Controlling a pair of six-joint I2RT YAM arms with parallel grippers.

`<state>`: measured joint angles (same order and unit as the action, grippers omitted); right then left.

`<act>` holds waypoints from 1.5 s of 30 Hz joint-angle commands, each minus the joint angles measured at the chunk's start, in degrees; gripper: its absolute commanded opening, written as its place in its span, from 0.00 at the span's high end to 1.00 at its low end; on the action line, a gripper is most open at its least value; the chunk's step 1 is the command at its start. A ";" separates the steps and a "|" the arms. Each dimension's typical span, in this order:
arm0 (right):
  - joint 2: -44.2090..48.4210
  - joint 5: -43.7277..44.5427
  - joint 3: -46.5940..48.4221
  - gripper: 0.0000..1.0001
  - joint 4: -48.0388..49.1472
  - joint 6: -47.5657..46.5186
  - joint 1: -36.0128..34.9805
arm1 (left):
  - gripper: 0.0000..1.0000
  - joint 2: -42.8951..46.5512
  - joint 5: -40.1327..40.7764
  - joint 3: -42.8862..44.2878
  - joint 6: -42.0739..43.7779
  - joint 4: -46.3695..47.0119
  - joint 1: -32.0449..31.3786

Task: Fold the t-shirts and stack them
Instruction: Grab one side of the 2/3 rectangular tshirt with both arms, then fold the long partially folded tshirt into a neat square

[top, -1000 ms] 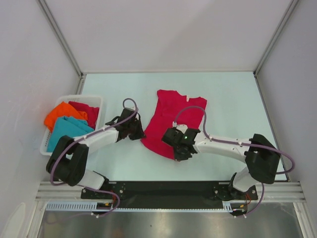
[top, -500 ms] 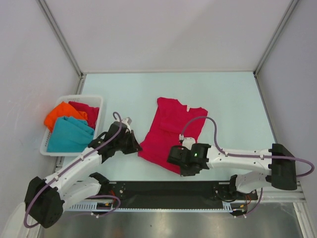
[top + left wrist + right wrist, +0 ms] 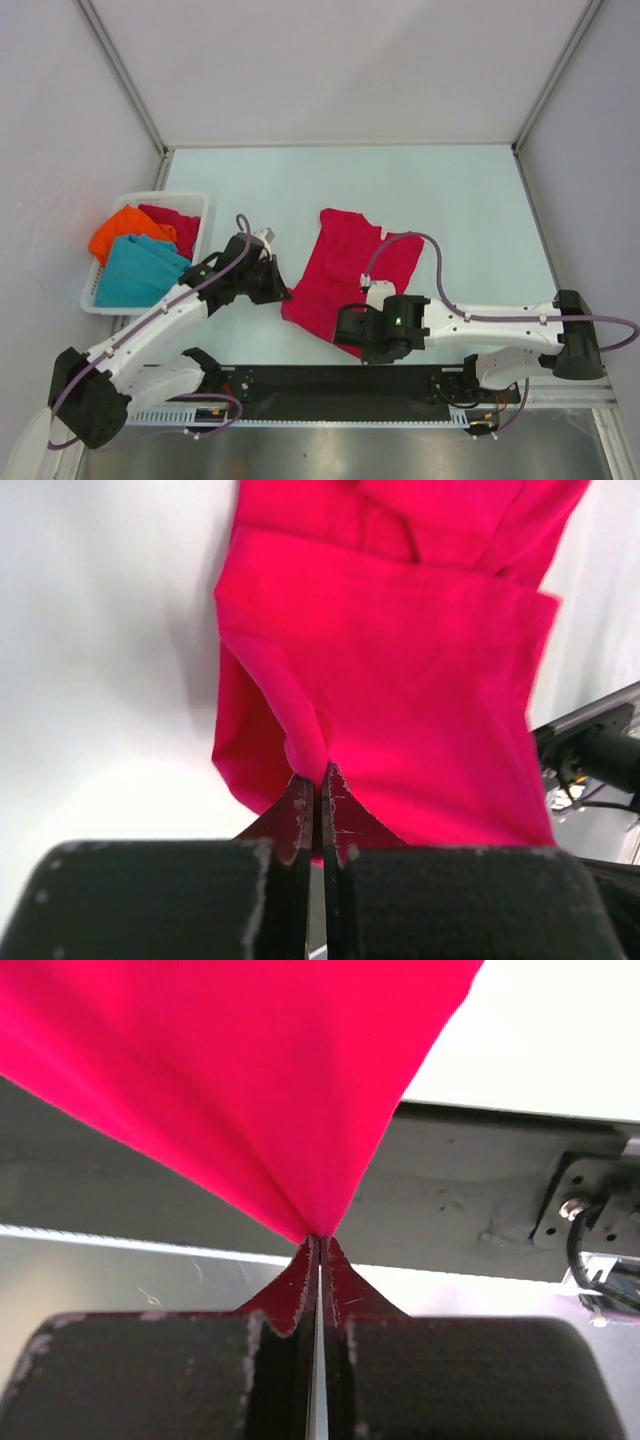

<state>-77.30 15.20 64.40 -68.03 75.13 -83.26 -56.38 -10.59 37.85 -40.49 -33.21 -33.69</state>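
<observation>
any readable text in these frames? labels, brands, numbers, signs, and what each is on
None can be read in any view.
Crimson red cloth t-shirt, pinched by the left gripper and the right gripper: plain, no print showing.
White slotted plastic basket: no marking visible.
Green indicator light on the right arm: a light only, no text.

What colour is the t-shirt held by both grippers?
Crimson red; the t-shirt shows best in the left wrist view.
</observation>
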 commanded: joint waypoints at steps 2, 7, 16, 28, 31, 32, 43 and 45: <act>-0.39 6.32 4.05 1.00 -4.48 -6.91 8.36 | 1.00 -8.90 2.86 16.25 3.22 -0.27 -0.06; -2.33 10.11 7.84 1.00 -0.36 -19.90 20.93 | 1.00 -23.40 3.82 33.03 6.74 -0.36 0.20; -7.69 7.93 12.06 1.00 9.57 -35.13 39.38 | 1.00 -47.47 2.33 52.40 8.94 -1.59 1.17; -15.60 4.84 13.56 1.00 16.17 -43.93 50.30 | 1.00 -56.56 1.71 57.07 9.55 -2.12 4.25; -17.62 4.49 13.65 1.00 17.32 -44.72 51.62 | 1.00 -57.09 1.63 58.21 9.55 -2.21 5.13; -18.15 4.40 13.56 1.00 17.75 -44.81 51.97 | 1.00 -57.35 1.71 58.65 9.55 -2.38 5.22; -22.37 4.75 16.19 1.00 19.60 -46.04 56.10 | 1.00 -63.93 0.75 66.47 9.64 -3.44 7.06; -22.63 5.36 17.16 1.00 19.43 -45.95 56.46 | 1.00 -65.17 0.48 67.62 9.64 -3.88 7.24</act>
<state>-99.57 19.03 77.87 -49.28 30.48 -27.83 -119.72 -9.61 101.12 -32.34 -37.21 -27.64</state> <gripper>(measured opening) 0.010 0.016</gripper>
